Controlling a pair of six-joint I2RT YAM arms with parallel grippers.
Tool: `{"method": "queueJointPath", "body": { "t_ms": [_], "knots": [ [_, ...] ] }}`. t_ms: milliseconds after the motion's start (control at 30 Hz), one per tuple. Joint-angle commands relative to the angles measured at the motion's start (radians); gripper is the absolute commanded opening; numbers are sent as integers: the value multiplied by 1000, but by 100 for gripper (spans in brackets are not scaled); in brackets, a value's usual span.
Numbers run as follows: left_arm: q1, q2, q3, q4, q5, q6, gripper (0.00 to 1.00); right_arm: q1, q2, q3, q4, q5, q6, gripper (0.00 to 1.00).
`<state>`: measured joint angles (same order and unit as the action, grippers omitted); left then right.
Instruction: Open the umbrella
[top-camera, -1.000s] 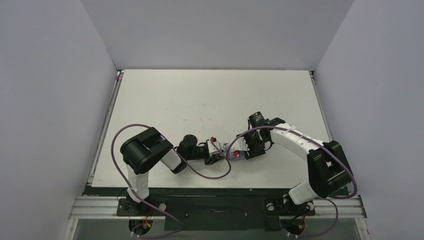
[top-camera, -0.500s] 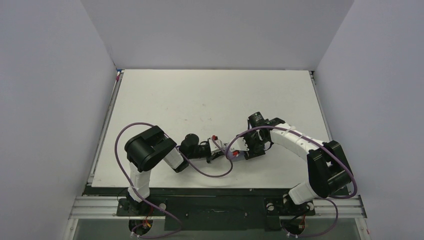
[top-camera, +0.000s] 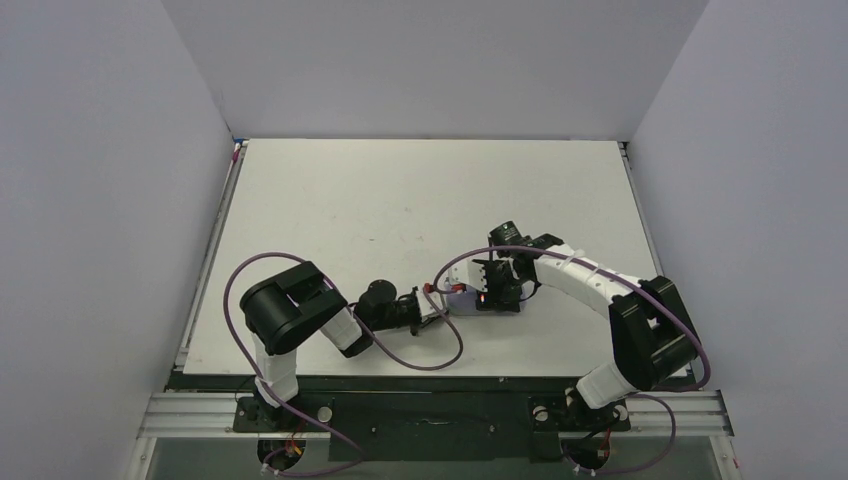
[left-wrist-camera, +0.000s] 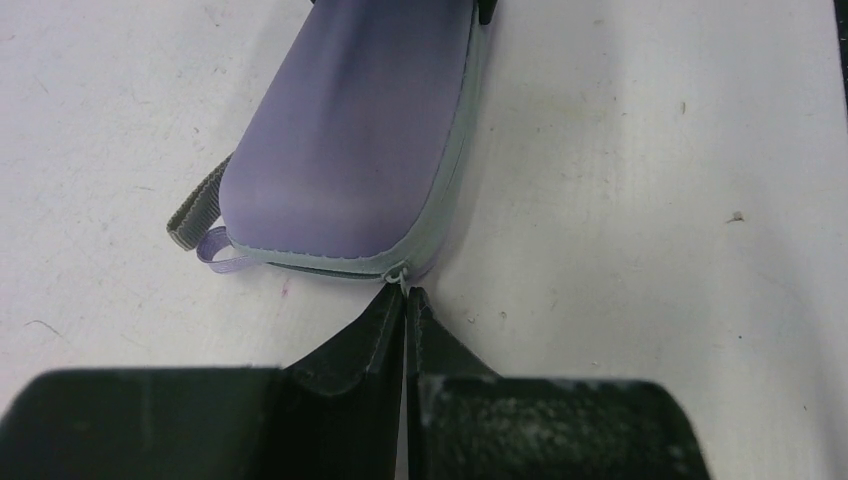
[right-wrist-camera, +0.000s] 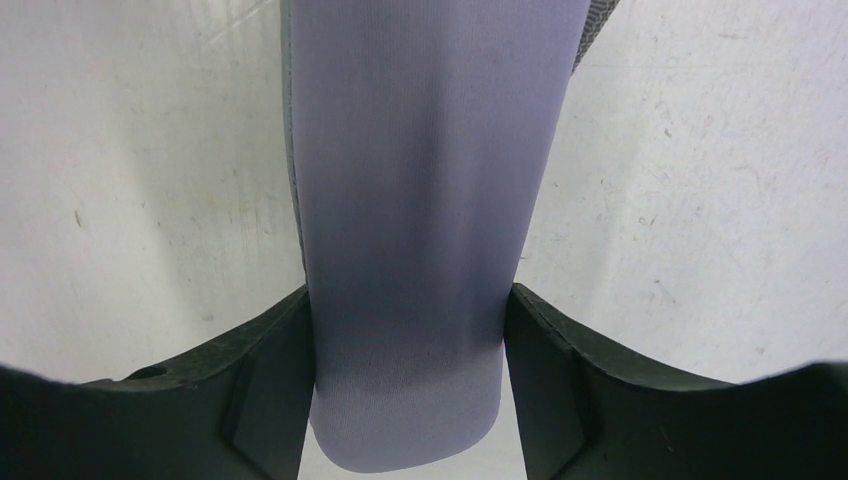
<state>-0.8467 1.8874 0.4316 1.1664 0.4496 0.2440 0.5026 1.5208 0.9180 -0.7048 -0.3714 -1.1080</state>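
Note:
The umbrella itself is hidden; only a lavender oval hard case (top-camera: 461, 297) shows, lying flat on the white table. In the left wrist view the case (left-wrist-camera: 350, 150) has a grey zipper seam, and my left gripper (left-wrist-camera: 405, 296) is shut on the small zipper pull (left-wrist-camera: 402, 272) at its near end. In the right wrist view my right gripper (right-wrist-camera: 408, 330) straddles the case (right-wrist-camera: 425, 200), its fingers pressed against both sides. In the top view the left gripper (top-camera: 436, 312) and right gripper (top-camera: 482, 296) meet at the case.
A grey strap (left-wrist-camera: 195, 205) and a small lavender loop (left-wrist-camera: 215, 245) stick out at the case's left corner. Purple cables hang off both arms near the case (top-camera: 440, 345). The white table (top-camera: 400, 200) stretches behind the arms, with walls on three sides.
My right gripper has shifted slightly left and away with the case. My left arm has barely moved, its gripper still at the case's end.

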Motion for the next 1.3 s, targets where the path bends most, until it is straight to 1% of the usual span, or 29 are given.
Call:
{"method": "queueJointPath", "body": {
  "t_ms": [0,100,133,333,433,500,533,567,600,633,667,700,733,767,800,900,1000,1100,1167,1267],
  "knots": [
    [-53,-34,-22,33,-37,-13,0,11,38,17,141,44,257,13],
    [-56,-46,-4,-9,-91,-51,0,36,34,27,187,68,403,11],
    [-55,-53,-5,-14,-106,-50,0,51,32,30,198,74,477,11],
    [-55,-69,6,-55,-148,-42,0,82,46,53,251,97,776,10],
    [-53,-62,26,-78,-148,-37,0,84,69,62,263,85,868,11],
    [-47,-54,33,-86,-142,-26,0,83,78,67,269,65,914,17],
    [-40,-52,38,-95,-138,-21,0,82,79,74,264,39,917,26],
    [-35,-48,40,-98,-132,-19,0,82,77,77,257,25,920,31],
    [-21,-46,44,-104,-127,-17,0,81,75,83,241,-9,920,43],
    [-15,-43,45,-107,-121,-14,0,79,64,84,230,-26,918,49],
    [-3,-41,48,-111,-120,-10,0,71,59,86,207,-58,916,59],
    [4,-39,49,-115,-115,-7,0,58,48,85,196,-75,915,62],
    [16,-39,54,-123,-112,-3,0,50,39,85,177,-104,916,69],
    [22,-39,57,-126,-107,-1,0,30,36,85,169,-120,924,71],
    [32,-39,62,-133,-106,5,0,21,32,85,156,-154,929,77],
    [46,-39,70,-147,-89,24,0,-28,32,94,145,-215,967,82],
    [53,-38,69,-150,-72,60,0,-39,50,119,147,-259,1000,85],
    [56,-36,71,-152,-56,80,0,-43,78,151,196,-251,1068,86],
    [58,-33,77,-156,-51,90,0,-44,103,161,238,-203,1119,86],
    [59,-32,86,-171,-45,94,0,-63,155,173,283,-176,1187,85]
  ]
}}
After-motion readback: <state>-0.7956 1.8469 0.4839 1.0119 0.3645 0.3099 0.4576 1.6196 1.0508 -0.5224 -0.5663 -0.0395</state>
